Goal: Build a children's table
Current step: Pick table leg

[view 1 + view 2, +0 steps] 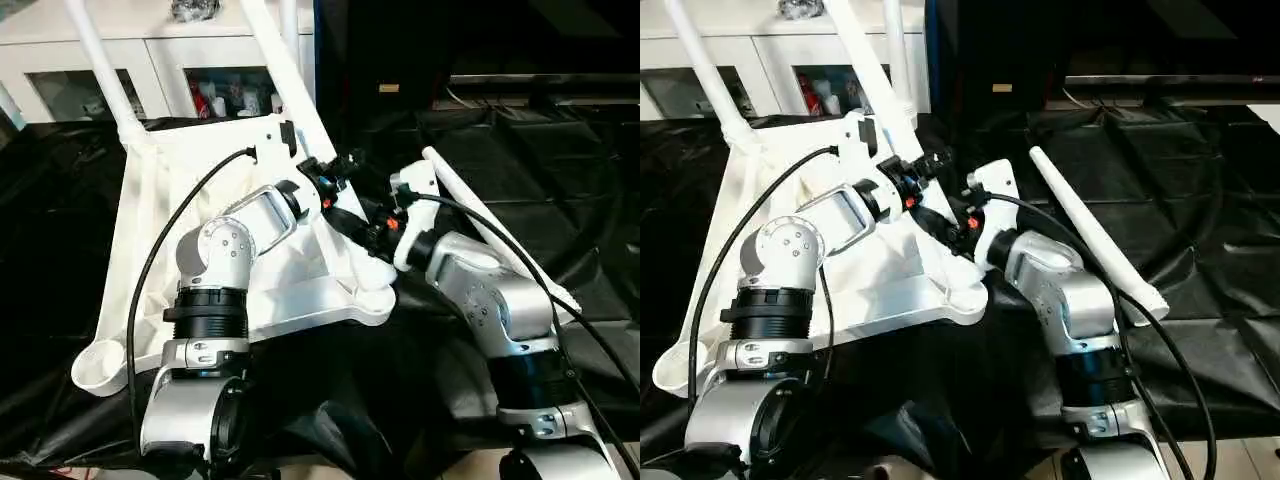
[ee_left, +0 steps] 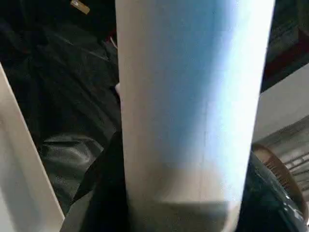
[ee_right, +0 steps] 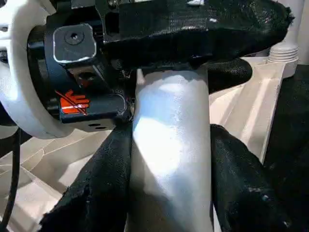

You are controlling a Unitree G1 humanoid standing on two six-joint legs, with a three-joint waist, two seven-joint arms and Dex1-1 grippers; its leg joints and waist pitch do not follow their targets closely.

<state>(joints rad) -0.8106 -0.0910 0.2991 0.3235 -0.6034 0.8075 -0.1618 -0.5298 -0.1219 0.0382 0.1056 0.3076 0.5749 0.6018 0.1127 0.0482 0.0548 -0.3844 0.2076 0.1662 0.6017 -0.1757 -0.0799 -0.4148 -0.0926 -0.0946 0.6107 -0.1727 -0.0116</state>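
The white tabletop (image 1: 200,250) lies upside down on a worktop draped in black cloth (image 1: 560,180), its ribbed underside facing up and rounded sockets at its corners. 2 white tube legs stand tilted in the far sockets: the far-left leg (image 1: 100,60) rises from the far-left corner, and another leg (image 1: 288,25) stands further to the right along the far edge. A third one, the near-right leg (image 1: 290,80), slants up from the near-right corner socket (image 1: 372,298) toward the far left, and both arms meet on it. The left pincer (image 1: 335,172) has its black fingers on either side of this tube partway up; the left wrist view shows the white tube running straight up between the dark pads. The right pincer (image 1: 372,232) pinches the same leg lower down, nearer the socket, and the right wrist view shows its padded fingers (image 3: 241,183) pressed against both sides of the tube, with the left pincer just above. A fourth leg, the loose leg (image 1: 500,235), lies on the cloth to the right of the right forearm. A white glass-door cabinet (image 1: 150,60) stands behind the worktop.
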